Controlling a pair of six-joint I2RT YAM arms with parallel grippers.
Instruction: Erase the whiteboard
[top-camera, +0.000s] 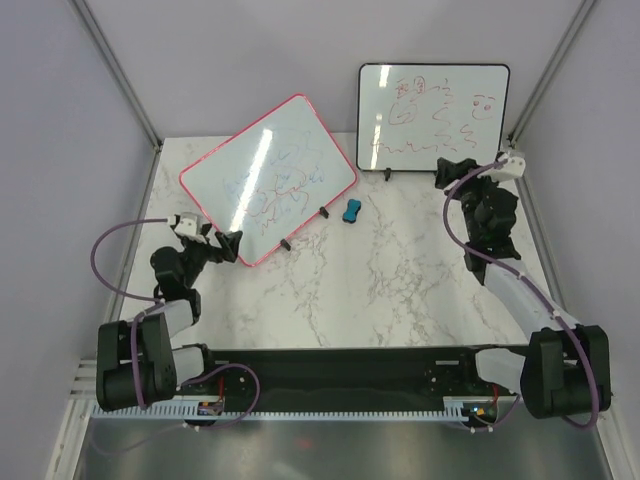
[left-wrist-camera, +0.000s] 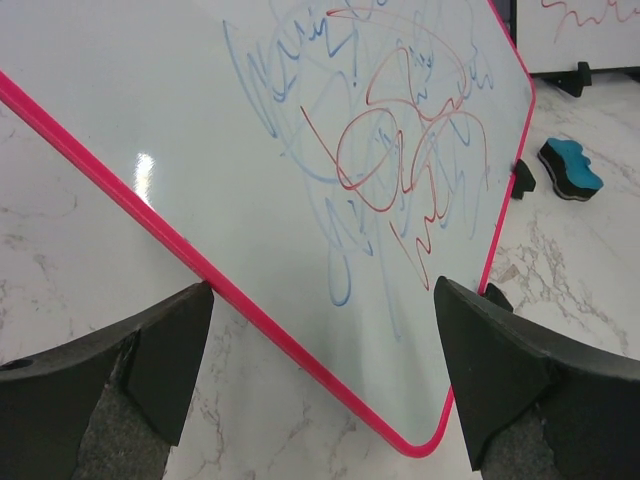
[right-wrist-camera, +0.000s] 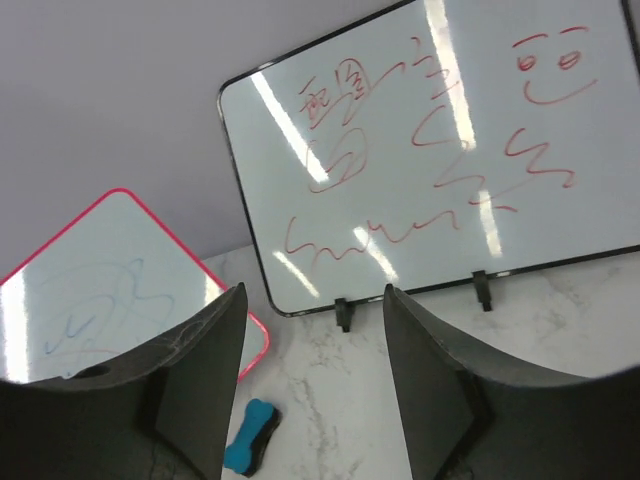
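- At my left claw (top-camera: 225, 243), jaws apart, the whiteboard (top-camera: 268, 180) blocks 12 to 2 o'clock: its pink frame runs across the gap between my fingers (left-wrist-camera: 165, 350).
- Its black feet (top-camera: 322, 211) stick out onto the marble table (top-camera: 400, 290) along the near edge.
- From 3 to 5 o'clock of that claw the marble lies open.
- My right claw (top-camera: 455, 170), jaws apart, has the black-framed board (top-camera: 433, 117) close at 11 to 12 o'clock.
- The side wall (top-camera: 600, 150) crowds it at 3 o'clock.
- At 8 o'clock, bare marble runs to the blue eraser (top-camera: 351, 210), just beside the whiteboard's corner.
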